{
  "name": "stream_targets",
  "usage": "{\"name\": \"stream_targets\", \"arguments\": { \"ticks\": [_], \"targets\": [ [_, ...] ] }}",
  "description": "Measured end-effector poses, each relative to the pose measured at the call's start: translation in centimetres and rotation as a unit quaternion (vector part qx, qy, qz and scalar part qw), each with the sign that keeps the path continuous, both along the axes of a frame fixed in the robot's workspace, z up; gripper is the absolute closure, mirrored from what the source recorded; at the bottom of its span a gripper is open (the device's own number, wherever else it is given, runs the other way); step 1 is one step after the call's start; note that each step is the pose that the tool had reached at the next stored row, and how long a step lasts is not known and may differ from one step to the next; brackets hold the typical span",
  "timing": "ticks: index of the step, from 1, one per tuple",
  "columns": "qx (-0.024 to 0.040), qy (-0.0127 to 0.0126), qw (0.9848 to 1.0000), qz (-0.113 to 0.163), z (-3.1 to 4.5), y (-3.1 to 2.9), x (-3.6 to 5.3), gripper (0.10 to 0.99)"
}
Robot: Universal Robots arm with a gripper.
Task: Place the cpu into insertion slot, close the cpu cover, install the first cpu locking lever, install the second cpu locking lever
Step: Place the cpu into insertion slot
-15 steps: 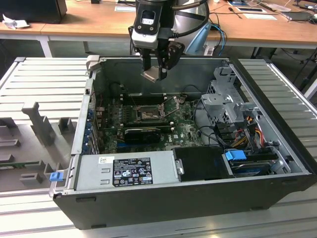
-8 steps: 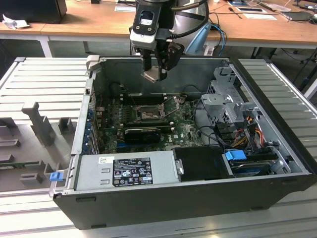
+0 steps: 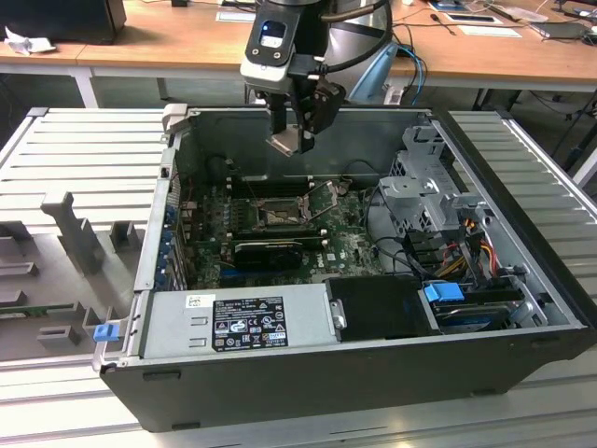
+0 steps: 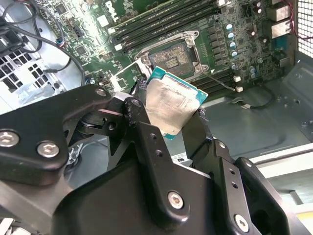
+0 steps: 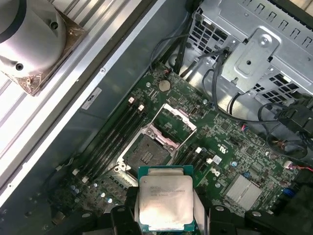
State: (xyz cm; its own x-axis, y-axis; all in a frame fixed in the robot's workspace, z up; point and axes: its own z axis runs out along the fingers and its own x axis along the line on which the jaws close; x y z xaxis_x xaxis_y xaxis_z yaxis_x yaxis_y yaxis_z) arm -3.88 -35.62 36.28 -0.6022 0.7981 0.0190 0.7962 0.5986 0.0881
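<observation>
Gripper (image 4: 171, 122) is clamping the chip (image 5: 165, 199) by two edges, hanging above the socket (image 5: 146, 152); the cover (image 5: 177, 120) is standing open to admit it.

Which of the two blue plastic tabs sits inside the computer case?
The blue tab at the exterior view's right, within the walls of the case. The other blue tab, at the exterior view's left, sits outside them, by the case's corner.

cpu (image 5: 165, 198): dull silver-grey metal lid, faintly scuffed; green board edge. fingers (image 4: 154, 147): matt black. computer case (image 3: 373, 140): plain grey sheet metal. table (image 3: 140, 37): grooved silver metal top.
</observation>
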Motion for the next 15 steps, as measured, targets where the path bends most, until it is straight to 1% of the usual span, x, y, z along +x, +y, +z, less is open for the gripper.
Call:
{"name": "stream_targets", "arguments": {
  "ticks": [15],
  "targets": [
    [0.0, 0.0, 0.9998, -0.018, -0.19, 0.0, 0.0, 0.557]
  ]
}}
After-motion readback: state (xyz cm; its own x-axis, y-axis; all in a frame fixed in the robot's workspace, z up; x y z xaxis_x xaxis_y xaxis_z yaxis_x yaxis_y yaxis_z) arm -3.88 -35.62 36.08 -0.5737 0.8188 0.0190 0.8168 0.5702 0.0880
